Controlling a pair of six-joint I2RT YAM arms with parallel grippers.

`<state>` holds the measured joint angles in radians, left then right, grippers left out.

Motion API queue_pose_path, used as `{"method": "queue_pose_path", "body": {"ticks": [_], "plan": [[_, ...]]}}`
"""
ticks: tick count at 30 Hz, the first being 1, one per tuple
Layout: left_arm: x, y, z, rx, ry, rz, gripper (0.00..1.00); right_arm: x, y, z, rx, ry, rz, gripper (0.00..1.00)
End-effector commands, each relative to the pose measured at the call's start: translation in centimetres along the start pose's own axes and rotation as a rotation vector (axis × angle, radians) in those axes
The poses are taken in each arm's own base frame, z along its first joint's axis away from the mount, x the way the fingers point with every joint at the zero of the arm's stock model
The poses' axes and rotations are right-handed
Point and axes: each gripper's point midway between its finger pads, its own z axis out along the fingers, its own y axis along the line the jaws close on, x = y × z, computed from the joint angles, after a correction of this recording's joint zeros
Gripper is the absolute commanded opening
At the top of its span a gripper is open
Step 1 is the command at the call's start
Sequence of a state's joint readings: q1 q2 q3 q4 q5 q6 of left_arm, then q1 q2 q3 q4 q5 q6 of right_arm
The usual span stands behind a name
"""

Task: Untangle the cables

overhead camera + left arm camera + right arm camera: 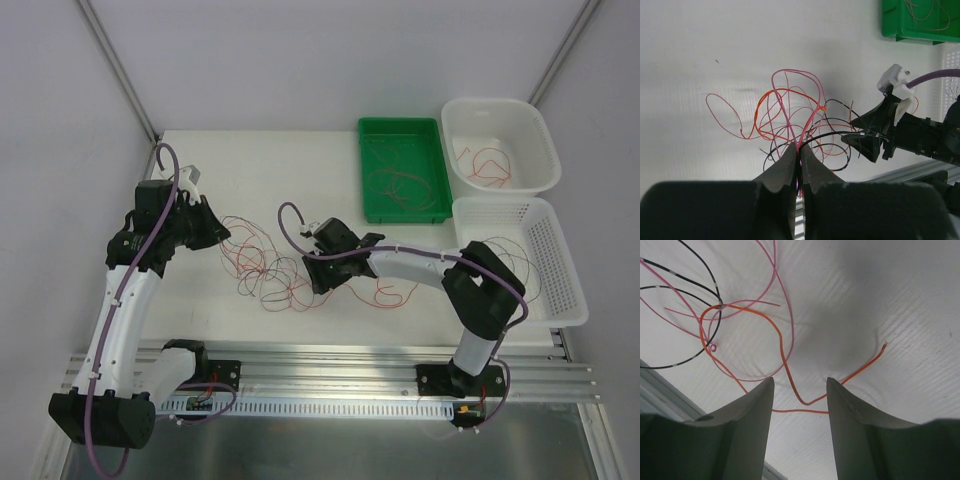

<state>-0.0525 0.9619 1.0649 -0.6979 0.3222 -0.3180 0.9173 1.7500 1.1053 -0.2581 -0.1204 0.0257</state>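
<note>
I am looking down on a white worktop point(260, 170). The cables point(262, 268), a loose tangle of thin red, orange and black strands, are lying at its middle, between my 2 arms. My left hand point(799, 149) is sitting at the tangle's left edge, its fingers pinching shut on pink and red strands. My right hand point(800, 385) is hovering at the tangle's right edge, fingers apart and gripping nothing. An orange cable point(785, 355) is curving across the worktop between them. More strands are lying in the green tray point(400, 122), just right of centre.
</note>
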Motion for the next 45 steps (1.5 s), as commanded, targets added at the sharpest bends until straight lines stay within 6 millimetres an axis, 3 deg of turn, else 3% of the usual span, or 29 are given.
{"method": "queue_pose_path", "body": {"ticks": [1, 12, 17, 23, 31, 37, 39, 41, 42, 44, 45], "plan": [[0.3, 0.2, -0.4, -0.009, -0.004, 0.016, 0.0, -2.2, 1.1, -0.3, -0.026, -0.062, -0.005, 0.49], [1.2, 1.4, 0.4, -0.056, 0.023, 0.004, 0.0, -4.2, 4.3, -4.9, 0.094, -0.243, -0.18, 0.57], [1.3, 1.6, 0.4, -0.061, 0.023, 0.005, 0.0, -4.1, 5.7, -4.4, 0.097, -0.27, -0.21, 0.56], [1.4, 1.6, 0.4, -0.06, 0.025, 0.006, 0.0, -3.4, 7.4, -2.3, 0.048, -0.241, -0.224, 0.53], [1.4, 1.7, 0.4, -0.065, 0.023, 0.008, 0.0, -2.6, 8.1, 1.7, -0.008, -0.193, -0.219, 0.4], [1.5, 1.9, 0.6, -0.073, 0.03, 0.005, 0.0, -2.3, 8.1, 3.2, -0.048, -0.182, -0.175, 0.34], [1.6, 1.9, 0.7, -0.07, 0.034, 0.006, 0.0, -2.0, 8.0, 3.6, -0.053, -0.171, -0.172, 0.27], [1.5, 2.1, 0.8, -0.084, 0.034, 0.003, 0.0, -2.4, 8.1, 3.0, -0.06, -0.185, -0.167, 0.11], [1.3, 3.3, 0.9, -0.15, 0.019, 0.0, 0.0, -2.8, 8.5, 1.2, -0.071, -0.206, -0.173, 0.01], [1.3, 3.9, 1.0, -0.183, 0.012, -0.012, 0.0, -2.6, 8.3, 0.4, -0.062, -0.197, -0.179, 0.01], [0.9, 5.3, 0.8, -0.26, -0.017, -0.017, 0.0, -3.6, 8.3, -1.6, -0.053, -0.237, -0.182, 0.01]]}}
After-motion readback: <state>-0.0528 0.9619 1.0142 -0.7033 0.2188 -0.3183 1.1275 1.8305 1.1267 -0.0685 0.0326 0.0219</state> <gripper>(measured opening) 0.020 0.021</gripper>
